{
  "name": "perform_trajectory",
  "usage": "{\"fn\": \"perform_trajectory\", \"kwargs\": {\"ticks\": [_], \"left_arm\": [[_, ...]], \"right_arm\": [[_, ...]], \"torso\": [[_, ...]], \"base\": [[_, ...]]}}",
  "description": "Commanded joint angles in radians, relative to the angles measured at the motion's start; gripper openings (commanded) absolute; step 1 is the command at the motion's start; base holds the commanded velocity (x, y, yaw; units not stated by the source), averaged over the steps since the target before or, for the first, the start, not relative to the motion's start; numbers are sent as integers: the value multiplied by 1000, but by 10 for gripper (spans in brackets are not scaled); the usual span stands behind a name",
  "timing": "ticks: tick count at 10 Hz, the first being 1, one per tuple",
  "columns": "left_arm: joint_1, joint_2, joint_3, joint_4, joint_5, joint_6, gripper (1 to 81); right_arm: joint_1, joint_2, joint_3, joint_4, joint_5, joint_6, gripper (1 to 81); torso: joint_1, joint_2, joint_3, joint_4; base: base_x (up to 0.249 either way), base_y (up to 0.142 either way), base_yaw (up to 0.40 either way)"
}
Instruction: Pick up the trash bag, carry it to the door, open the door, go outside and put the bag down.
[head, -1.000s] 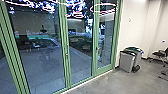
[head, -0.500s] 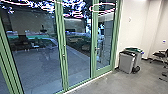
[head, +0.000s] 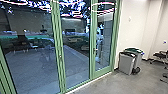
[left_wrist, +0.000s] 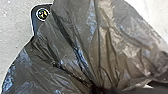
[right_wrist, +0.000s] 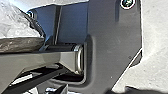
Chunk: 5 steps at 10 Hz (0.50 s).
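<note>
- Trash bag (left_wrist: 75, 50): dark, thin, crinkled plastic, glossy patches all over. Up at the robot's left wrist, clear of the door, still indoors side.
- Bag folds fan out from one bunched, pinched spot.
- Left gripper (left_wrist: 96, 89): closed down on that bunched plastic, as far as I can make out.
- Right wrist view has shiny crumpled plastic too, over the edge of the robot's own dark plate.
- Right gripper: can't tell if apart or together.
- Under the bag, left wrist view: pale speckled floor, plus a corner of the robot's plate with a round fitting.
- Ahead of the robot: tall glass panels in green frames. Door (head: 102, 72) is the right-hand one, with a lever handle (head: 95, 51); looks closed, in line with its neighbours.
- Glass carries pinkish-white ring reflections up high. Through it: grey paving (head: 32, 67), darker shapes farther back, too blurred to name.
- Right of the door, by the white wall (head: 136, 27): gray bin (head: 125, 65), dark top, and just behind it a green-lidded bin (head: 136, 50). Black wheel low down at their side.
- Farther right, black chair (head: 160, 55), partly cut off.
- Floor (head: 110, 86) inside: smooth gray, a pale strip running along the foot of the frames.
</note>
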Motion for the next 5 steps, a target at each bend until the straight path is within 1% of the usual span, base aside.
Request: {"fn": "perform_trajectory", "kwargs": {"ticks": [1,5], "left_arm": [[-63,2,-3,-5,82,11,10],[-62,0,-4,-5,82,11,10]], "right_arm": [[55,1,1,-6,-59,-1,811],[60,1,1,-9,-59,-1,811]], "torso": [[0,0,0,0],[0,0,0,0]], "base": [[145,-113,0],[145,-113,0]]}}
